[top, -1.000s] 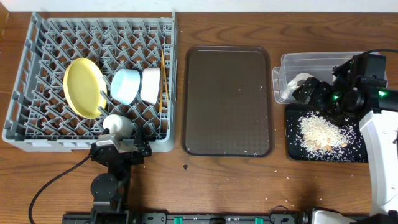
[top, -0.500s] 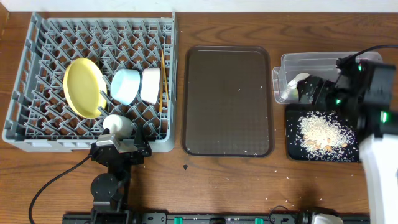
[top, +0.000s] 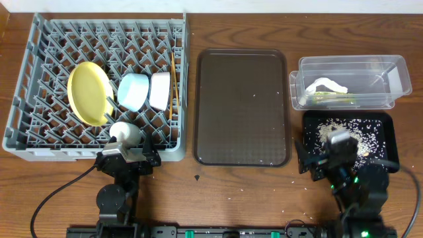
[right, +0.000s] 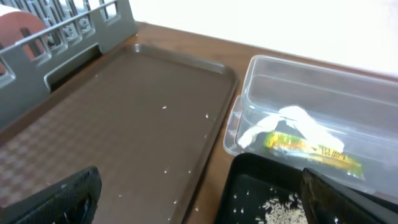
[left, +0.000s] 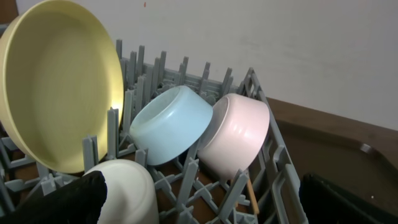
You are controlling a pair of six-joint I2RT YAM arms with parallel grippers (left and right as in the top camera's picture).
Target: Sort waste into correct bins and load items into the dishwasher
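Dead centre on the wooden table (top: 251, 198): dark brown serving tray (top: 242, 107), lying flat, long side running front to back, rounded corners, raised rim, fine cross-hatched texture over the bed. Same tray (right: 124, 124) up close from the right wrist view, rim catching a soft shine. Just off its front left corner, a small dark speck (top: 197, 177) on the bare wood. Beyond, plain white wall (left: 298, 43) along the table's far edge.

Your rack (top: 53, 154) holds plate (top: 89, 92), blue bowl (top: 133, 90), pink bowl (top: 159, 90), cup (top: 125, 132), chopsticks (top: 174, 82); paper (top: 328, 84) and wrapper (top: 334, 98) in the tub (top: 350, 59), rice (top: 324, 129) on the black tray (top: 390, 142).
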